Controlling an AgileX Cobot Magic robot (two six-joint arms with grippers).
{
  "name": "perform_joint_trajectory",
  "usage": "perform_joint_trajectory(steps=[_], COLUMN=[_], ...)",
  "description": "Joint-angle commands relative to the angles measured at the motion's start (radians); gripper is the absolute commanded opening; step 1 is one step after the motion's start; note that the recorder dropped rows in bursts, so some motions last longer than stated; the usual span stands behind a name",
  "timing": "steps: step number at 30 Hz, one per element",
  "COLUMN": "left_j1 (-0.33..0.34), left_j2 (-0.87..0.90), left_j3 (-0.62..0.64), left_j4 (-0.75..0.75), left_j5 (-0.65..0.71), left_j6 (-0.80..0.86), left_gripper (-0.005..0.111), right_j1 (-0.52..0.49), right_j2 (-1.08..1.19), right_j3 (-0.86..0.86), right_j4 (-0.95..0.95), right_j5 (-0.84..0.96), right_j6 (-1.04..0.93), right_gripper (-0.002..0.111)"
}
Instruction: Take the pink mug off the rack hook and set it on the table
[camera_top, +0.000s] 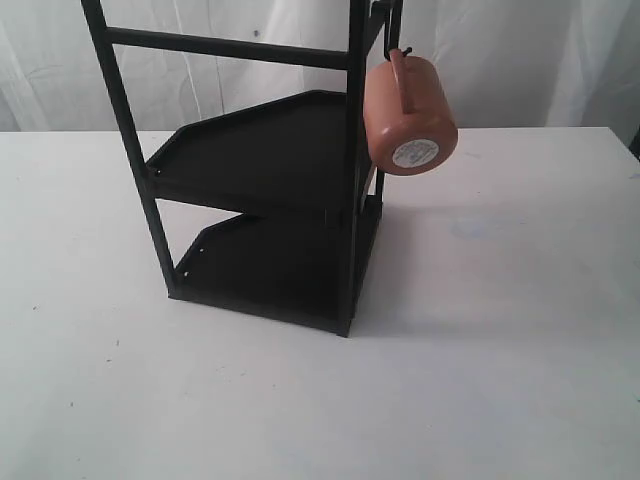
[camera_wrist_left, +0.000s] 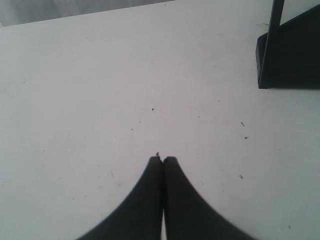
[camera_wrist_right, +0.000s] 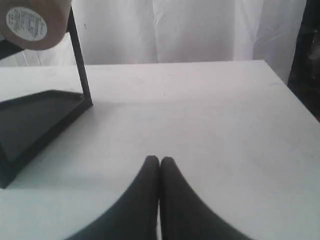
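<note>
Salmon-pink ceramic mug (camera_top: 408, 115) hangs on the thin black metal peg (camera_top: 400, 52); left claw (camera_wrist_left: 163, 159) and right claw (camera_wrist_right: 159, 159) both pressed together. Pulled sideways, it might snag and tip the black metal rack (camera_top: 270, 150)

The tabletop (camera_top: 500, 390) is a broad, flat white surface that fills most of the exterior view, and its far edge runs straight across behind everything. One thing stands directly on it: a black metal rack (camera_top: 270, 275) with two shelves, placed toward the back near the middle, its lower shelf sitting down on the white surface and its posts rising upright. A soft shadow falls on the tabletop to the right of the rack's base. Small dark specks (camera_wrist_left: 153, 109) are scattered over the bare surface near the rack's corner.
</note>
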Motion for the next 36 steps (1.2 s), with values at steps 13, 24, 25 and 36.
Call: perform_joint_trajectory(steps=[13, 24, 25, 36], left_j1=[0.003, 0.003, 0.003, 0.003], left_j2=[0.0, 0.0, 0.0, 0.0], left_j3=[0.004, 0.004, 0.004, 0.004], left_j4=[-0.004, -0.004, -0.004, -0.004], left_j5=[-0.003, -0.003, -0.003, -0.003], left_j6=[0.0, 0.0, 0.0, 0.0], left_gripper=[0.0, 0.0, 0.0, 0.0], right_j1=[0.003, 0.06, 0.076, 0.25], right_j2=[-0.003, 0.032, 0.058, 0.478], right_j3=[0.002, -0.286, -0.333, -0.632], right_j4=[0.2, -0.433, -0.51, -0.637], right_j5=[-0.559, -0.363, -0.334, 0.011], right_j6=[0.4, 0.823, 0.853, 0.673], right_gripper=[0.0, 0.0, 0.0, 0.0])
